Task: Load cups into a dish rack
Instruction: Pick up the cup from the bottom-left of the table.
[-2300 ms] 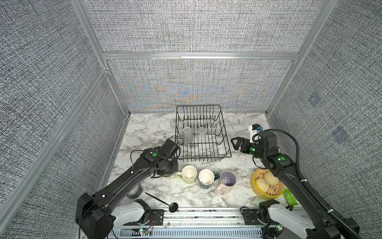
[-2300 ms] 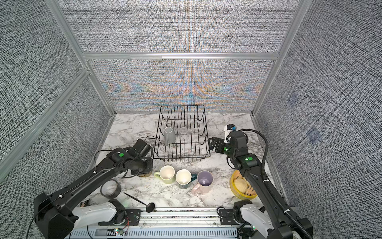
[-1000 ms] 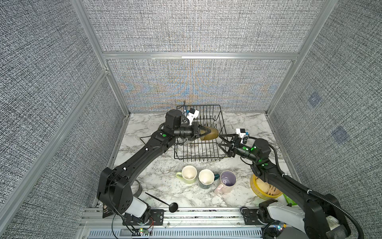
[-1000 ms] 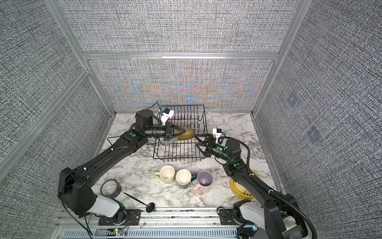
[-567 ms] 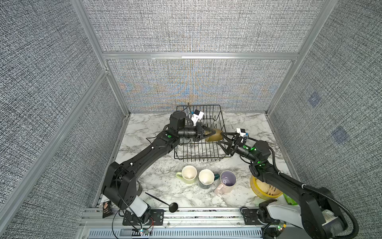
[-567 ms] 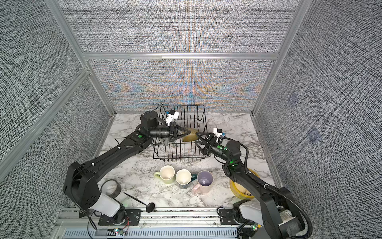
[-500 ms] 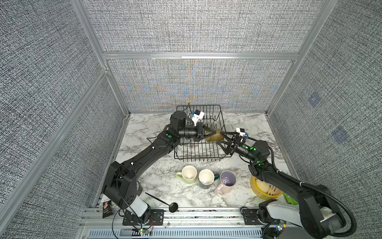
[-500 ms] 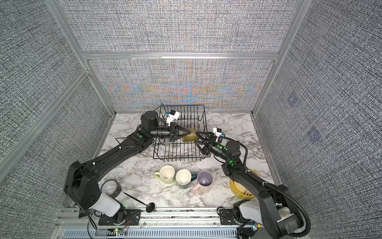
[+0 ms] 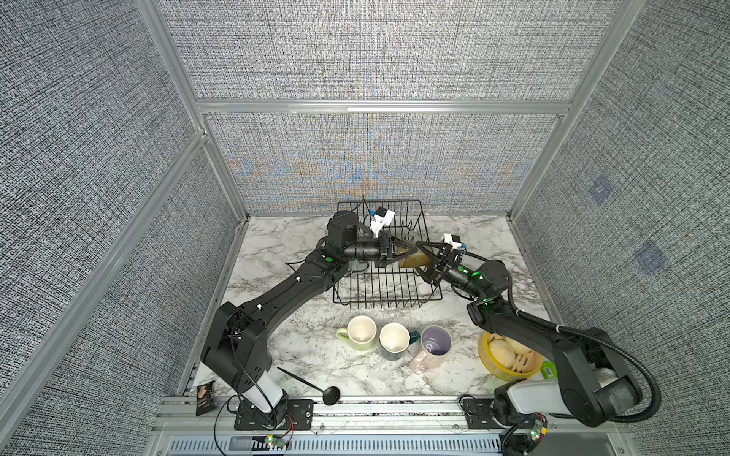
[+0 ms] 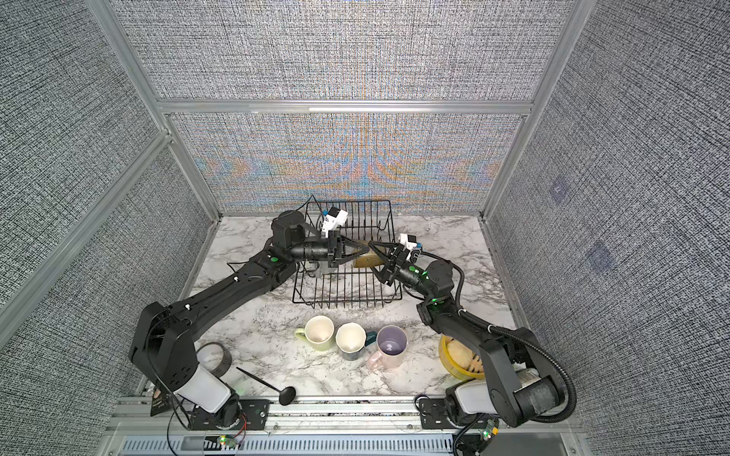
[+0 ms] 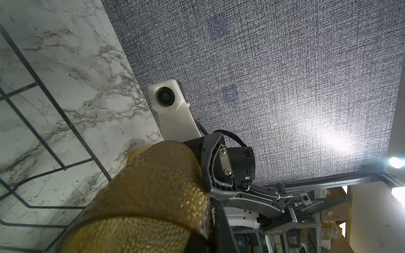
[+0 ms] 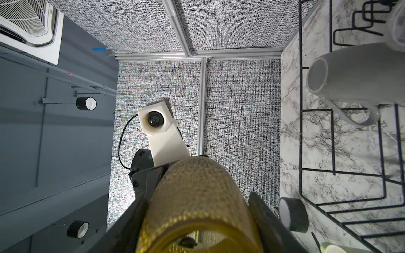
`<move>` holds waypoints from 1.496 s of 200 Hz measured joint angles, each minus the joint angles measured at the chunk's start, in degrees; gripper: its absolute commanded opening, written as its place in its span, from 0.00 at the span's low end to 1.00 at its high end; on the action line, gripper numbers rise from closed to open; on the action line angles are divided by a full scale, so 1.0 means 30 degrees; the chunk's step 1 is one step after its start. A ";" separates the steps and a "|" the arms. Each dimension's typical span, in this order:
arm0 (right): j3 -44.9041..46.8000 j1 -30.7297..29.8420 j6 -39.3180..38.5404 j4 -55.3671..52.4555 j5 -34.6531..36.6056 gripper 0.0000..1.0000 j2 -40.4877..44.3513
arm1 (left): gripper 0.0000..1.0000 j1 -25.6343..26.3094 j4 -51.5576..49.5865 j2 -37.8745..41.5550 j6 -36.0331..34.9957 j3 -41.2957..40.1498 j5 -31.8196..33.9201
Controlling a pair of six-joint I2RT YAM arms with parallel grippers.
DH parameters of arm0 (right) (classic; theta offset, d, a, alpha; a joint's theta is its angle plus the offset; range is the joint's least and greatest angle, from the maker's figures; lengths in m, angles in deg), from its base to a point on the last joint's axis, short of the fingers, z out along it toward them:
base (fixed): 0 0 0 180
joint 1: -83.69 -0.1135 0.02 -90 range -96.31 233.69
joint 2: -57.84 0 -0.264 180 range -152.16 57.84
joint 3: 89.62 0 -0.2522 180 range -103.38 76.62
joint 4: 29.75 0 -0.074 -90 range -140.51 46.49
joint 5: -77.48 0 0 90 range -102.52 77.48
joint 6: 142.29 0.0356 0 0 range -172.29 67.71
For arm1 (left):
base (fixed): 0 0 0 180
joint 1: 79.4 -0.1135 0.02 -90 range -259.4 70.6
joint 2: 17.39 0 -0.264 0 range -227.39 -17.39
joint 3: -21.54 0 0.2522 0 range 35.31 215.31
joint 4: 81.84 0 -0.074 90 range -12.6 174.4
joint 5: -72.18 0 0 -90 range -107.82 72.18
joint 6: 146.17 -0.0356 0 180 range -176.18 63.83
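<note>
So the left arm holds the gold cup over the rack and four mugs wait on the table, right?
Three, not four; both top views show them: green mug, teal mug, pink mug. The left gripper does hold the gold cup over the rack.

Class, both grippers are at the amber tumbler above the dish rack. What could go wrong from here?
1. The left gripper holds the amber tumbler while the right gripper flanks it with a gap showing; an early left release could drop it.
2. It hangs over the dish rack, where the grey mug sits, so a fall could strike it.
</note>
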 measured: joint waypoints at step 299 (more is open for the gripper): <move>-1.3194 -0.1239 -2.8407 -2.7452 0.9522 0.52 -0.4612 | 0.99 -0.1763 -1.8615 1.1344 -1.0615 -0.3410 1.9394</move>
